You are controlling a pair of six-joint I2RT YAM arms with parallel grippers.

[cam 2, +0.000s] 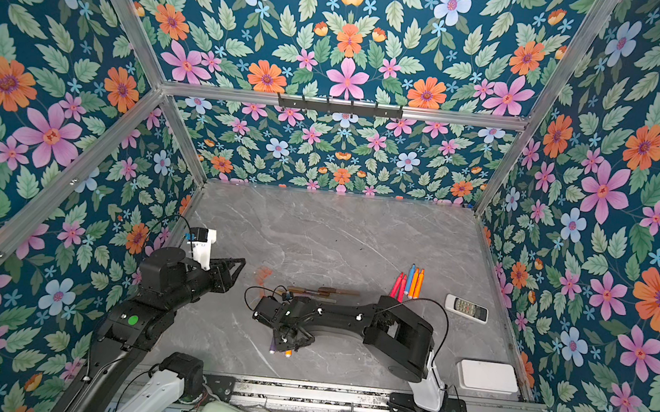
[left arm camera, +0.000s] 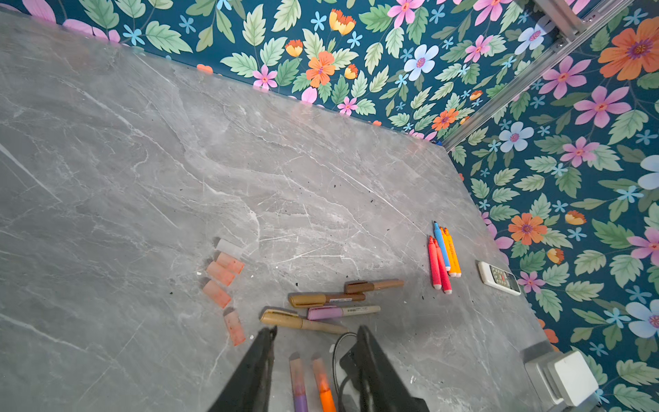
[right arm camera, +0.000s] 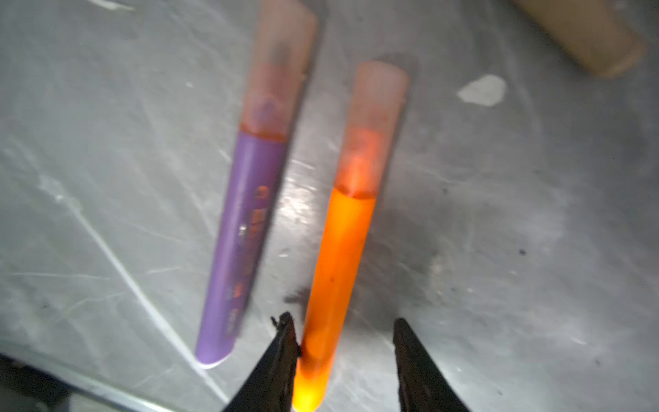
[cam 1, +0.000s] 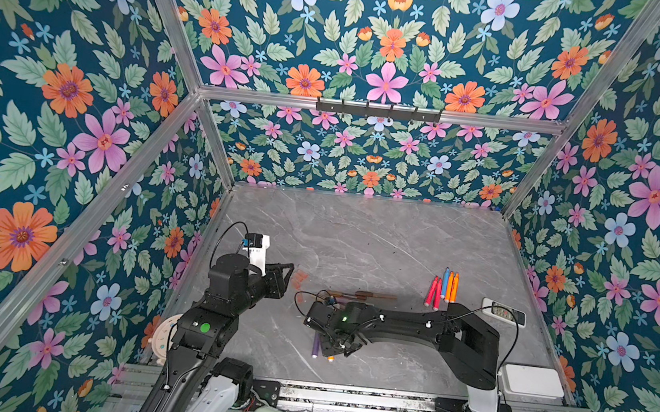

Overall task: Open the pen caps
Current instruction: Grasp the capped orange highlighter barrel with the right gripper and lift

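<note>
Caps point(right arm camera: 281, 67) of translucent orange-pink plastic sit on the purple pen point(right arm camera: 242, 228) and the orange pen point(right arm camera: 342, 257), which lie side by side near the front middle of the grey marble table point(left arm camera: 142, 160). The right gripper point(right arm camera: 342, 319) straddles the orange pen's rear end with its fingers spread, one just beside the barrel and the other apart. The left gripper point(left arm camera: 317, 329) hangs released above the table with nothing between its fingers. Five loose caps point(left arm camera: 221, 273) lie in a ragged row, four orange-pink and one clear. Beside them lie three brown-gold capped pens point(left arm camera: 321, 299) and one lilac-capped pen point(left arm camera: 338, 312). Five uncapped pens point(left arm camera: 442, 260) lie together near the remote control point(left arm camera: 499, 278).
</note>
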